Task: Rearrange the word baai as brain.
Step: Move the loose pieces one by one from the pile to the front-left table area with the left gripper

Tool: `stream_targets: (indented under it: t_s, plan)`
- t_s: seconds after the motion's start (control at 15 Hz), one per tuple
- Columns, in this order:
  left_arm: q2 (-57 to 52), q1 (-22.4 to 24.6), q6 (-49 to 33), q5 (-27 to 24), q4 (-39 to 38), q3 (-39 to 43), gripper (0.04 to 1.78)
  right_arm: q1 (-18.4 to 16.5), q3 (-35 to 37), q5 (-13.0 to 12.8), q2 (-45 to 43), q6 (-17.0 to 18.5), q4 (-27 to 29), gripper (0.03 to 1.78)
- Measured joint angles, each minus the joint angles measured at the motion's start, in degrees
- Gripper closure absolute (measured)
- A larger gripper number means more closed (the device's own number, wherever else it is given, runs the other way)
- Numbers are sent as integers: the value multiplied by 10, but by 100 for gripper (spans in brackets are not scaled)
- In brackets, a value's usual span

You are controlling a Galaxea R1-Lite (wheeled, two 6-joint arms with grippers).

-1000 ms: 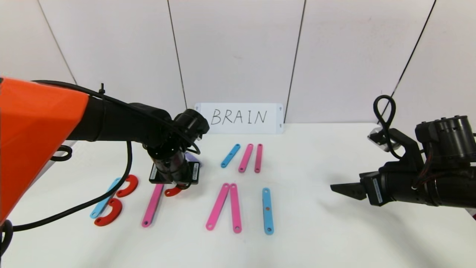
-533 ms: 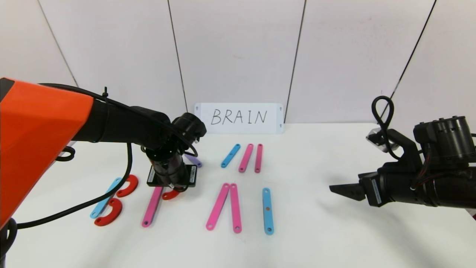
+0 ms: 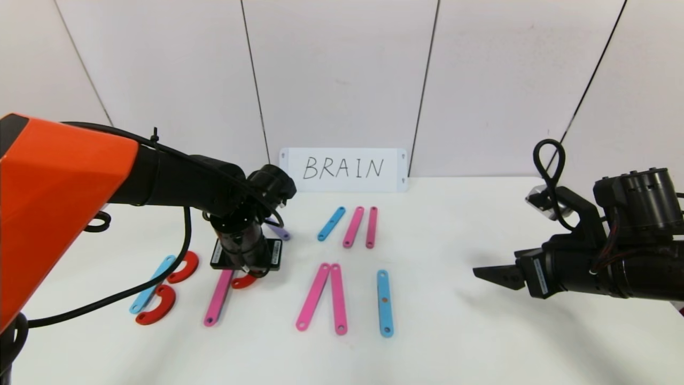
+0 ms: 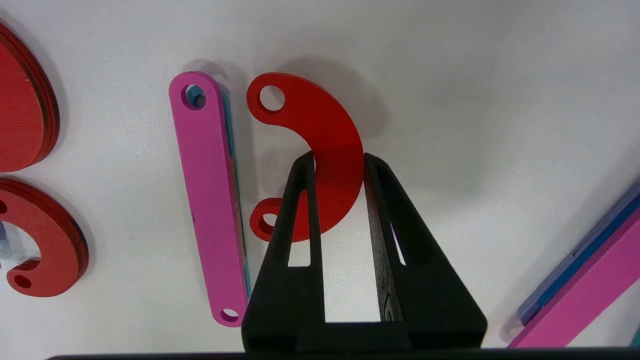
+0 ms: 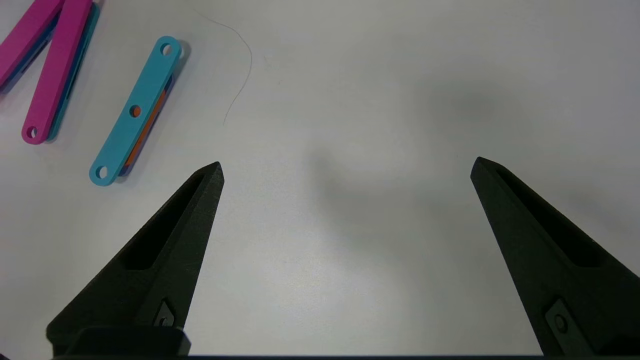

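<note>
Three red curves lie on the white table (image 3: pixel 481 347), along with three blue strips, five pink strips and one lilac strip.

At the far left a blue strip (image 3: pixel 152 284) slants up and to the right, with two red C-curves (image 3: pixel 184 267) (image 3: pixel 157 307) touching its right edge, open sides toward the strip. Next a long pink strip (image 3: pixel 218 297) runs near-to-far, leaning slightly right. Just beside its far end sits the third red curve (image 4: pixel 320 150), open toward the pink strip. The left gripper (image 4: pixel 339 160) points straight down with its fingers pressed against the inner and outer edges of this curve's arc. A short lilac strip (image 3: pixel 279 231) peeks out behind the wrist.

In the middle, two pink strips (image 3: pixel 313 296) (image 3: pixel 337 299) meet at their far ends and spread toward the robot like an inverted V. Right of them a blue strip (image 3: pixel 385 302) lies near-to-far. Farther back a small blue strip (image 3: pixel 331 223) and two pink strips (image 3: pixel 353 226) (image 3: pixel 371 227) lie close together, below the white card (image 3: pixel 343 169) reading BRAIN.

The right gripper (image 3: pixel 494 275) hovers well to the right over bare table, fingers spread wide with nothing between them.

Since a second ago, the left wrist has moved slightly down with the red curve, uncovering more of the lilac strip; the right arm has barely moved.
</note>
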Motion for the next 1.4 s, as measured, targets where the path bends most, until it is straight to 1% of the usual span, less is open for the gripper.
stream_targets:
  t_s: [0.07, 0.2, 0.27, 0.53, 0.67, 0.73, 0.87, 1.13, 1.4]
  plan:
    - [1, 0, 0, 0, 0, 0, 143, 0, 0, 0, 0, 0, 0, 8]
    - [4, 0, 0, -1, 0, 0, 123, 0, 0, 0, 0, 0, 0, 8]
    - [4, 0, 0, -1, 0, 0, 109, 0, 0, 0, 0, 0, 0, 8]
    - [5, 0, 0, -4, -2, -3, 42, 0, 0, 0, 1, 0, 0, 8]
    - [4, -1, 0, -5, -10, -6, 22, 0, 0, 0, 1, 0, 0, 8]
    - [3, -2, 0, -5, -12, -8, 14, 0, 0, 0, 1, 0, 0, 8]
    - [0, -2, -1, -5, -14, -15, 8, 0, 0, 0, 1, 0, 0, 8]
    - [5, 3, -8, 1, -37, -53, 8, 0, 0, 0, 1, 0, 0, 8]
    - [34, 9, -59, 14, -47, -106, 8, 0, 0, 0, 1, 0, 0, 8]
